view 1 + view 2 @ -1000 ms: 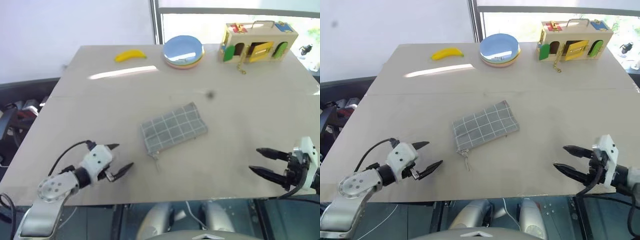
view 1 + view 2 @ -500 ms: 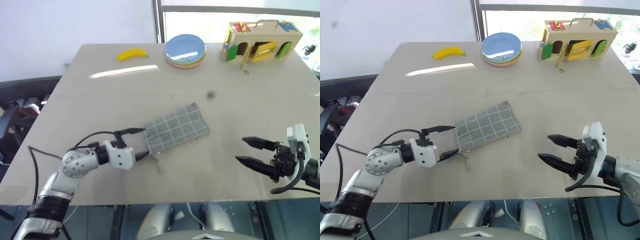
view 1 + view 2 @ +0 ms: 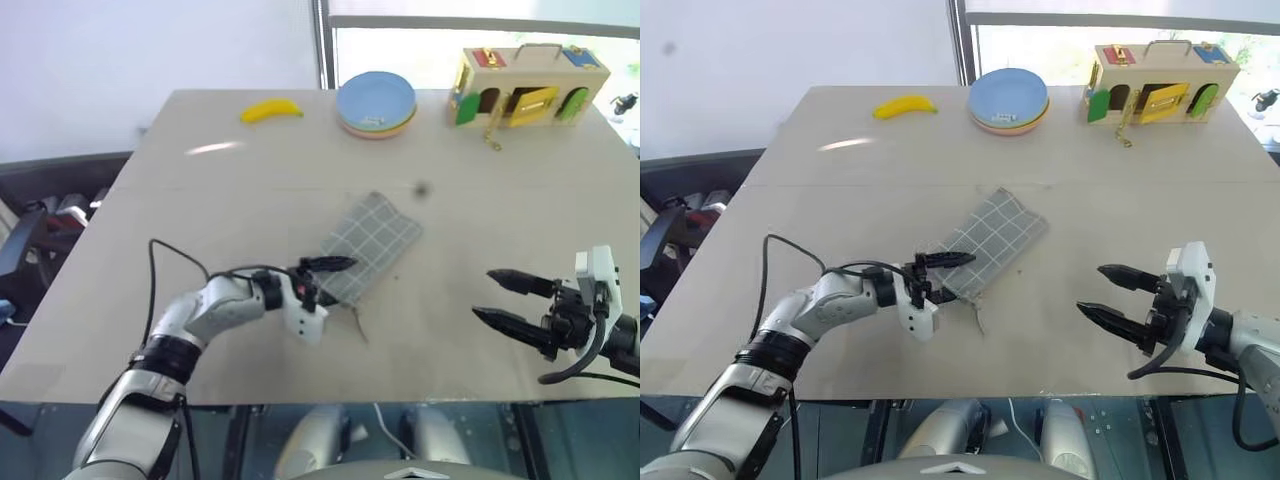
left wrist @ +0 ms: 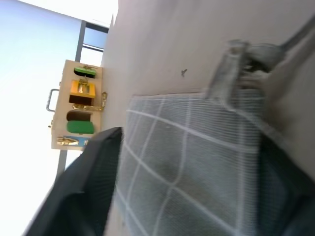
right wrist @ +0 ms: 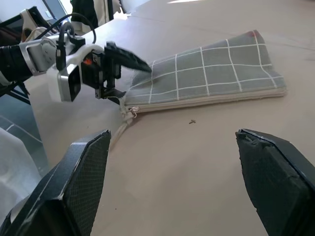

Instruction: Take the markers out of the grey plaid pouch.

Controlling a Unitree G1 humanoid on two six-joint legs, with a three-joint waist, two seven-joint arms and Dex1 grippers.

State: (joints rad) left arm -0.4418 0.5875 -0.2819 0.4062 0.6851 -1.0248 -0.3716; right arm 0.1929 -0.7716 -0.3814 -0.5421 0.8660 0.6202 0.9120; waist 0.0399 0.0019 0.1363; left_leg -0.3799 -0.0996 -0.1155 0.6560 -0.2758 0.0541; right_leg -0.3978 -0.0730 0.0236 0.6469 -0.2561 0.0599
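Left gripper (image 3: 945, 278) straddles the pouch (image 3: 992, 240) at its zip end, jaws not visibly clamped. Right gripper (image 3: 1112, 292), jaws apart, waits well right of the pouch. Recommend: pinch fabric firmly, avoid the cord (image 3: 978, 320).

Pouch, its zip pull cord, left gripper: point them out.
grey plaid pouch (image 3: 992, 236), right eye view, middle of the fabric.
zip pull cord (image 5: 119, 132), right wrist view, on the cord.
left gripper (image 3: 945, 277), right eye view, between its fingertips.
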